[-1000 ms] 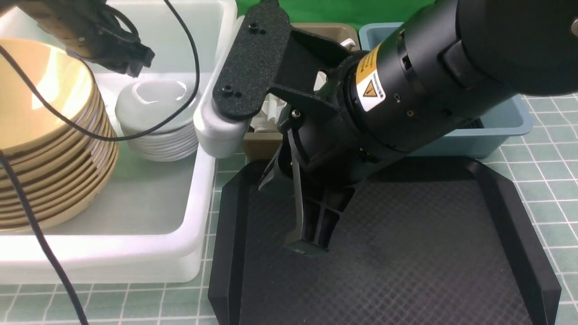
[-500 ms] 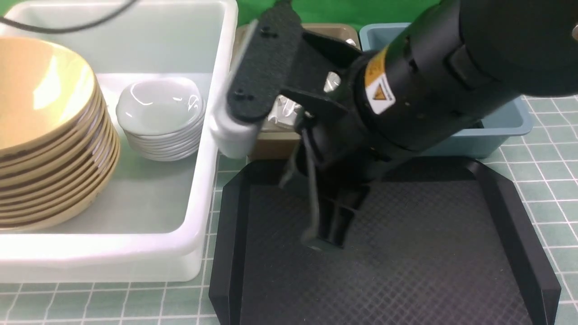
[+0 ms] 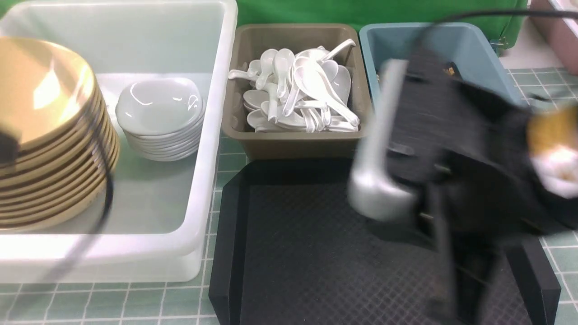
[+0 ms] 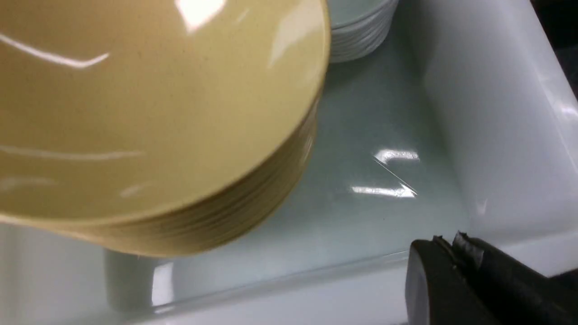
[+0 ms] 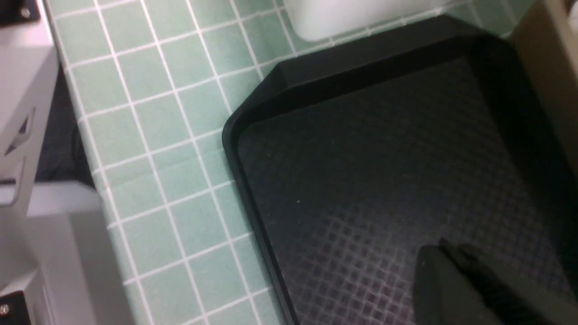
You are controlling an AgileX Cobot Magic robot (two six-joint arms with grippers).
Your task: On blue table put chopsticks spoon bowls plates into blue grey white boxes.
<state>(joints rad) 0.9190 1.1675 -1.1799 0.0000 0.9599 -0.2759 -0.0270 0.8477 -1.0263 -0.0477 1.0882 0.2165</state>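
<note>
The front view alone shows white spoons [image 3: 307,90] heaped in the grey box [image 3: 293,149] at upper centre, the blue box [image 3: 451,40] at upper right, and the blurred right arm [image 3: 474,171], its yellow label [image 3: 553,128] unreadable. Tan plates [image 3: 40,113] and white bowls [image 3: 158,108] stand stacked in the white box [image 3: 216,113] at left. The left jaws are together, empty, by that box's rim, apart from the plates. The right jaws, almost together, hang over the black tray [image 5: 384,158].
</note>
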